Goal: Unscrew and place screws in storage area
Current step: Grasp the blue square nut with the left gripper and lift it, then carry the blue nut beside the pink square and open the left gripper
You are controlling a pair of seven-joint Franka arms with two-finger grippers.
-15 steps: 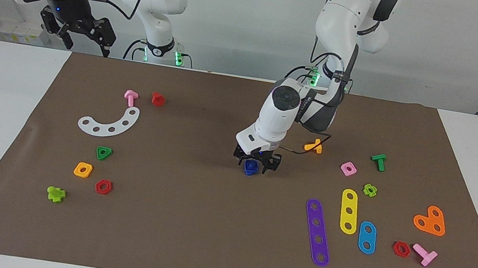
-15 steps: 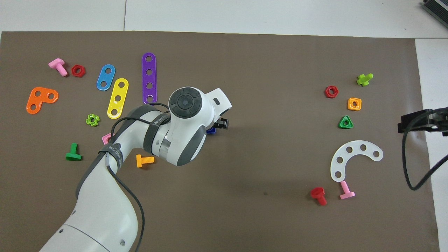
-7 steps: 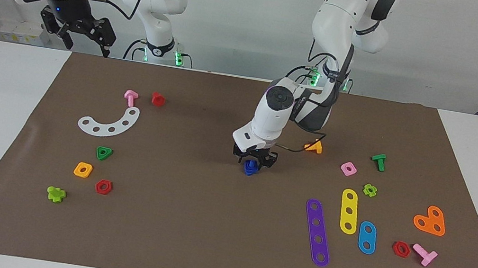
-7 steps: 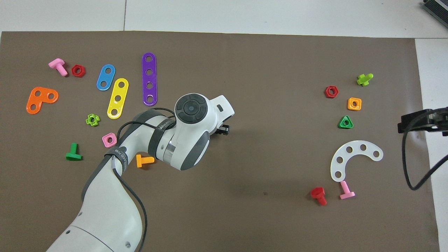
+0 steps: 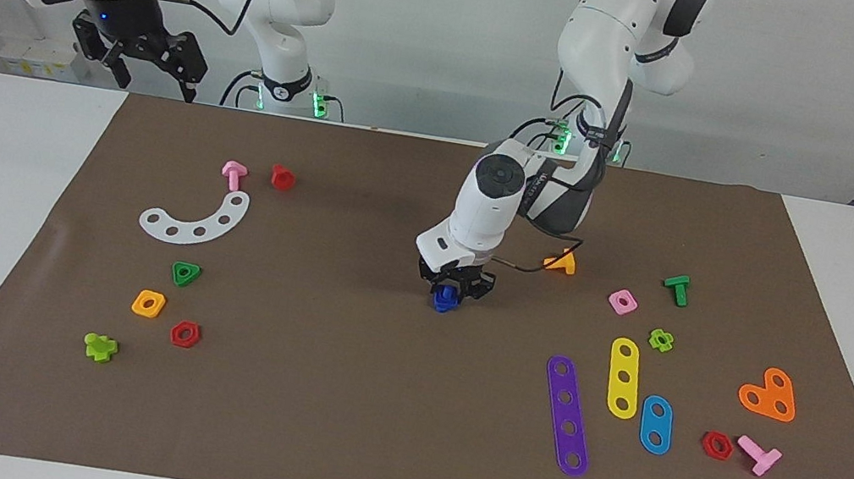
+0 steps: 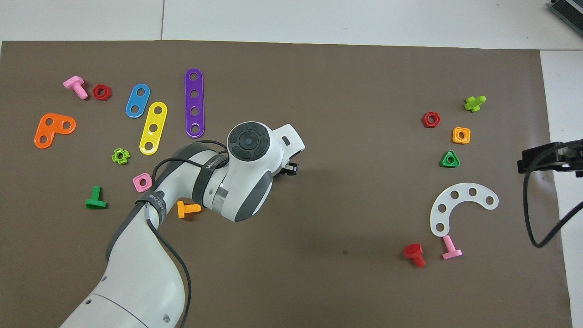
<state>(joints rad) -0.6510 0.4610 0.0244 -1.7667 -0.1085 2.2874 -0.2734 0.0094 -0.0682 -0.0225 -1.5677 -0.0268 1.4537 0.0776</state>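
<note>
Since a second ago the left gripper point(image 5: 452, 285) has drawn its fingers in from a wide straddle to close around the dark blue screw point(image 5: 445, 298), which sits on the brown mat point(image 5: 331, 413) near the middle of the table. Its jaws are still closing around the blue piece, tips not yet gripping it, wrist coming almost straight down so a twist would run along the bolt's own axis; that suits unscrewing bolt from nut. In the facing view the screw shows at about six o'clock under the black fingers; in the overhead view the white wrist housing hides it. An orange bolt point(image 5: 561, 262) lies at roughly two o'clock from the screw, and the purple strip point(image 5: 568, 416) at about four o'clock. Loose pieces are scattered toward both ends of the mat, which serve as storage. Up by its own base, the right gripper point(image 5: 153, 72) waits with fingers spread wide and empty.
</note>
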